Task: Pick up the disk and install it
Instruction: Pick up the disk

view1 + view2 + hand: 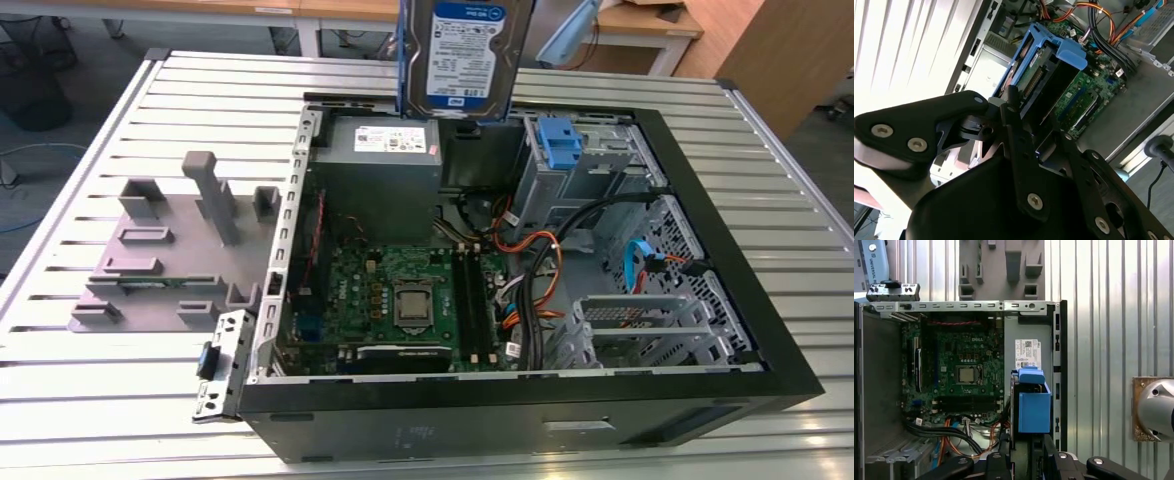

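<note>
The disk [467, 55], a silver drive with a white-and-blue label in a blue carrier, hangs upright in the air above the back of the open computer case [747, 300], over the grey power-supply box [384, 150]. In both wrist views my black gripper [1026, 127] [1026, 452] is shut on the disk [1046, 70], whose blue carrier [1033, 402] sticks out from between the fingers toward the case. Below it lies the green motherboard [964, 370].
A lone blue bracket [561, 140] sits in the drive bay at the case's back right. Orange and black cables [541, 270] run beside a metal cage [641, 325]. A grey fixture with posts [174, 250] stands on the slatted table at the exterior view's left.
</note>
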Controlling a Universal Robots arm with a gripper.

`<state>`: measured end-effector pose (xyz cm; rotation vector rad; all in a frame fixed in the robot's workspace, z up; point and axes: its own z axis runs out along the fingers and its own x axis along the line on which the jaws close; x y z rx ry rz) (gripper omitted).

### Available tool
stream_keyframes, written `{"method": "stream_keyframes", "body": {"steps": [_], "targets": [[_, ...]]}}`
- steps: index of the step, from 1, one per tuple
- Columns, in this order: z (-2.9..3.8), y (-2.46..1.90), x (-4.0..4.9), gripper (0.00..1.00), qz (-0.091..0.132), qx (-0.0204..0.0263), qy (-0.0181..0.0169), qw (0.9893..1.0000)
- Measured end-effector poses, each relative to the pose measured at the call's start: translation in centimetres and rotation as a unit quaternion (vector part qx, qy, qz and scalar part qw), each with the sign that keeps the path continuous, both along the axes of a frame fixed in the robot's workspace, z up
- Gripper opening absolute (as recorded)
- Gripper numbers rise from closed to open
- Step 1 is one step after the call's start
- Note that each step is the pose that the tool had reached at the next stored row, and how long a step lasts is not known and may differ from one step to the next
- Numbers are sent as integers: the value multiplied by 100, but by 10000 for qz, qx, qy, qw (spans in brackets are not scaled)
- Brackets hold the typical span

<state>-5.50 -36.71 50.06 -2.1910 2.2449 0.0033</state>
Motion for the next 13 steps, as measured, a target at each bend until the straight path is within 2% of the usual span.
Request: {"method": "stream_keyframes", "body": {"steps": [13], "targets": [[-3, -299, 0, 35, 0, 0, 0, 10000]]}}
